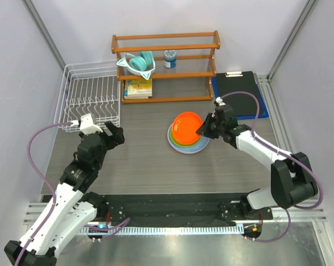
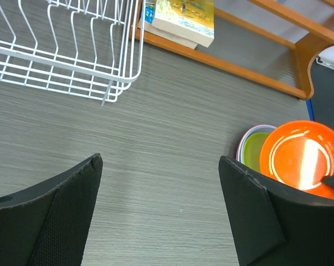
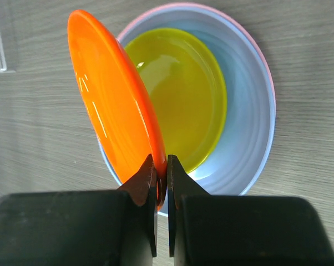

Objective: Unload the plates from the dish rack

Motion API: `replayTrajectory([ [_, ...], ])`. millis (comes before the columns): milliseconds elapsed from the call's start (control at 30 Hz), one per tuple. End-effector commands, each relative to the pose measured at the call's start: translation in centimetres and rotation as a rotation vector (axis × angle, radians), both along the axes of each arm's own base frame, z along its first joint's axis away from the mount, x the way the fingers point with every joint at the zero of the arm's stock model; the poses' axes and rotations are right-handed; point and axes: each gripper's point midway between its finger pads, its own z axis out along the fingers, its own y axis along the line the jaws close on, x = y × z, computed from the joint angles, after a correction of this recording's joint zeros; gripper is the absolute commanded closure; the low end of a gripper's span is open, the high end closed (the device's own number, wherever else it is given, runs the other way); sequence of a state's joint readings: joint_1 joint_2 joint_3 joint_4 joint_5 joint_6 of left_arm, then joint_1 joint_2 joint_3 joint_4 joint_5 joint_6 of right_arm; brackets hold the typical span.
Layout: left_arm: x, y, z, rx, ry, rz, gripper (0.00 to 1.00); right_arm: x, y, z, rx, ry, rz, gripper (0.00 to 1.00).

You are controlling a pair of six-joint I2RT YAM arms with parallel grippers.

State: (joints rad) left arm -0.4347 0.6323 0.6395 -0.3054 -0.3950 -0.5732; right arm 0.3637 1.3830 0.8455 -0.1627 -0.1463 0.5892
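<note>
My right gripper [image 3: 161, 169] is shut on the rim of the orange plate [image 3: 109, 105], holding it tilted on edge above a stack in mid-table. That stack has the lime green plate [image 3: 183, 94] inside the light blue plate [image 3: 242, 100], with a pink plate rim [image 3: 267, 66] beneath. In the top view the orange plate [image 1: 188, 125] leans over the stack [image 1: 185, 145], with the right gripper [image 1: 203, 131] at its right edge. The white wire dish rack [image 1: 92, 97] stands at the back left with no plates in it. My left gripper [image 1: 112, 133] hovers open over bare table just in front of the rack.
An orange-brown wooden shelf [image 1: 167, 66] at the back holds a teal eared bowl [image 1: 138, 62], a small can [image 1: 170, 58] and books [image 1: 138, 88]. A black clipboard on a blue mat [image 1: 237, 94] lies at the back right. Grey walls enclose the table.
</note>
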Motion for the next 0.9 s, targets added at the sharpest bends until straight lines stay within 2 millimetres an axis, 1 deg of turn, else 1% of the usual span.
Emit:
replayTrajectory([
  [0,-0.1,1.1,0.3,0.008,-0.007,0.059,0.14,1.6,0.9,0.3,0.033,-0.016,0.017,0.99],
  [33,-0.2,1.1,0.0,0.015,0.005,0.061,0.13,1.9,0.9,0.1,0.035,-0.015,0.018,0.99],
  [67,-0.2,1.1,-0.1,0.015,0.010,0.062,0.13,2.1,1.0,-0.6,0.030,0.001,0.018,0.99],
  [133,-0.2,1.1,-0.4,0.018,0.018,0.063,0.13,2.7,1.4,-0.7,0.041,-0.006,0.032,0.99],
  [167,-0.1,1.1,-0.4,0.017,0.019,0.062,0.12,2.8,1.5,-1.5,0.037,0.014,0.035,0.99],
  [233,-0.1,1.0,-0.5,0.018,0.022,0.059,0.12,3.3,2.0,-1.4,0.053,0.008,0.050,0.99],
  [267,-0.1,1.1,-0.6,0.019,0.027,0.061,0.12,3.3,2.1,-1.6,0.056,0.014,0.056,0.99],
  [300,-0.2,1.1,-0.7,0.023,0.028,0.062,0.12,3.4,2.3,-1.9,0.061,0.023,0.064,0.96],
  [333,-0.1,1.1,-0.7,0.024,0.028,0.063,0.12,3.5,2.5,-2.0,0.063,0.027,0.069,0.89],
  [400,-0.1,1.2,-0.7,0.021,0.028,0.065,0.12,3.5,2.7,-2.2,0.068,0.038,0.074,0.80],
  [433,-0.1,1.2,-0.8,0.024,0.031,0.065,0.12,3.3,2.6,-2.3,0.065,0.048,0.071,0.75],
  [467,-0.1,1.1,-0.9,0.025,0.032,0.065,0.12,3.2,2.5,-2.3,0.060,0.049,0.071,0.68],
  [500,-0.1,1.2,-1.0,0.027,0.036,0.065,0.12,3.1,2.4,-1.9,0.060,0.040,0.072,0.65],
  [533,-0.1,1.2,-1.1,0.030,0.040,0.066,0.12,2.9,2.0,-2.1,0.039,0.048,0.058,0.60],
  [567,-0.1,1.2,-1.1,0.029,0.039,0.071,0.12,2.9,1.8,-2.0,0.025,0.043,0.061,0.51],
  [600,0.0,1.2,-1.2,0.030,0.042,0.073,0.11,2.8,1.7,-1.8,0.014,0.039,0.065,0.49],
  [633,0.0,1.3,-1.2,0.028,0.041,0.078,0.06,2.5,1.2,-1.5,-0.004,0.044,0.060,0.48],
  [700,0.0,1.3,-1.3,0.026,0.044,0.084,0.01,2.4,0.8,-1.1,-0.032,0.029,0.061,0.39],
  [733,0.1,1.3,-1.2,0.025,0.044,0.086,0.01,2.1,0.6,-0.4,-0.037,0.016,0.064,0.38],
  [833,0.4,1.2,-1.2,0.019,0.045,0.091,0.00,1.7,-0.4,0.6,-0.089,-0.013,0.060,0.28],
  [867,0.5,1.2,-1.2,0.019,0.047,0.092,0.01,1.7,-0.9,1.6,-0.102,-0.040,0.046,0.27],
])
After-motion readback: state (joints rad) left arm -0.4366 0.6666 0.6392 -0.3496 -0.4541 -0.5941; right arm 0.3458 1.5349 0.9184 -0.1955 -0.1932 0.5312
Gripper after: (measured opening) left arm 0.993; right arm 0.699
